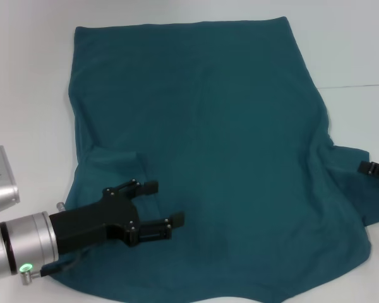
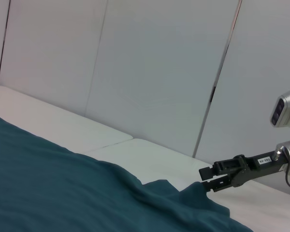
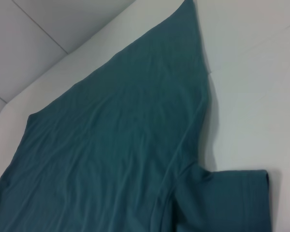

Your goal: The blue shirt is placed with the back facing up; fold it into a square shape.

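The blue shirt (image 1: 221, 126) lies spread on the white table (image 1: 25, 95), plain side up, hem at the far end. My left gripper (image 1: 167, 203) hovers low over the shirt's near left part, fingers open with nothing between them. A fold of cloth lies just beyond it. My right gripper (image 1: 374, 169) shows only as a black tip at the right edge, beside the right sleeve (image 3: 232, 198). In the left wrist view the right gripper (image 2: 205, 179) stands at the raised sleeve edge with its fingers wide open. The shirt (image 2: 63, 193) fills that view's lower part.
White table surface (image 1: 354, 50) surrounds the shirt on the left, far side and right. A seam (image 1: 360, 85) runs across the table on the right. Pale wall panels (image 2: 150, 72) stand behind the table. The left arm's silver wrist (image 1: 19, 249) sits at the near left corner.
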